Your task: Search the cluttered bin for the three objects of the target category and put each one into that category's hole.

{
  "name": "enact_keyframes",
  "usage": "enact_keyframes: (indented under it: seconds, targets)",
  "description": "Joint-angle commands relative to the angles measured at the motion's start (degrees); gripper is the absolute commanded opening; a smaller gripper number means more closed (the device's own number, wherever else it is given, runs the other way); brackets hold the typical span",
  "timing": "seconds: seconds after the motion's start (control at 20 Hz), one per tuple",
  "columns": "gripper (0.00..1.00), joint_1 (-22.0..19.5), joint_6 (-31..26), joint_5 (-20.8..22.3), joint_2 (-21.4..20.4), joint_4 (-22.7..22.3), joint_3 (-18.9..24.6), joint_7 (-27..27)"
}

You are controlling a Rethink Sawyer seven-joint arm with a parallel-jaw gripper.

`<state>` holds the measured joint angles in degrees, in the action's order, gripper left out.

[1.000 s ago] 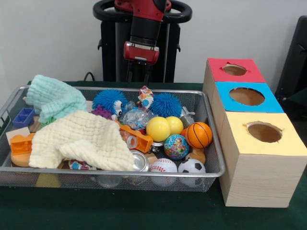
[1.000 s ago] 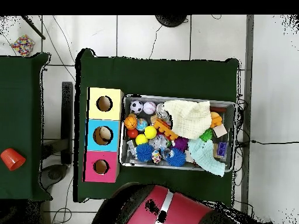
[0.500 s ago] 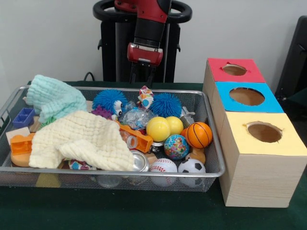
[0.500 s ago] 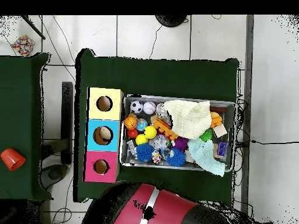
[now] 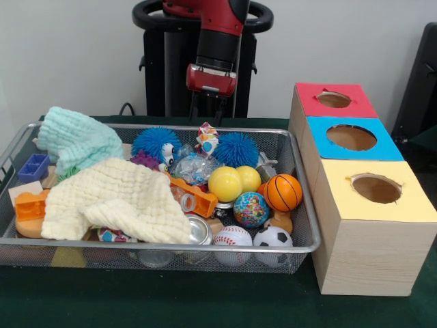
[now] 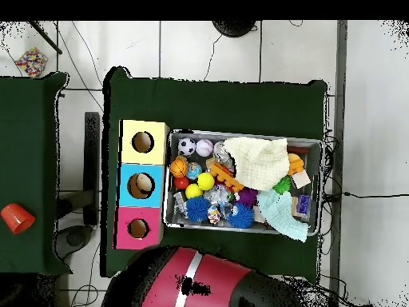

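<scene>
A: Since the task sentence never names the target category, which things in the silver wire-mesh bin [image 5: 300, 205] do you take for it?

B: My guess is the balls, clustered at the end of the bin beside the three boxes: two smooth yellow balls [image 5: 225, 183], an orange basketball-patterned ball [image 5: 283, 192], a blue-green globe ball [image 5: 250, 209], a white baseball with red stitching [image 5: 233, 237] and a black-and-white football [image 5: 272, 237]. That is more than three, so I cannot say which trio is meant.

A: How would they handle?

B: They look like light foam balls, soft enough to give under a squeeze, and round, so they would roll off if pinched off-centre. I would take one across its widest part from above. The yellow one lies on top of the heap and looks easiest to reach (the baseball sits low against the bin's near wall).

A: And the two spiky blue rubber balls [image 5: 156, 143]?

B: Squashy, with soft bristles that may slip. The pale yellow waffle-weave cloth [image 5: 116, 198] and the mint-green cloth [image 5: 78, 140] could hide more objects.

A: Where is the gripper [image 5: 210, 102]?

B: Hanging beyond the bin's far rim, behind the spiky balls, holding nothing. Its dark fingers blend into the pedestal behind, but they stand apart.

A: Any writing?

B: None I can read. The red-topped box [image 5: 334, 100], blue-topped box [image 5: 351, 137] and yellow-topped box [image 5: 376, 188] each have a round hole but no label
</scene>
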<state>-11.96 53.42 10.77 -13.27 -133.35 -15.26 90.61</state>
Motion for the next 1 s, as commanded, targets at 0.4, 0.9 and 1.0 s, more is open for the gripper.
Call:
enact_keyframes:
  seconds: [0.4,0.9,1.0]
  targets:
    - [1.0,-2.0,-0.1,-3.2,-1.1,5.1,4.3,15.5]
    - [1.0,-7.3,-4.0,0.8,-1.3,6.7,6.5,14.7]
    - [1.0,-7.6,-5.2,0.4,-2.3,5.7,6.7,14.4]
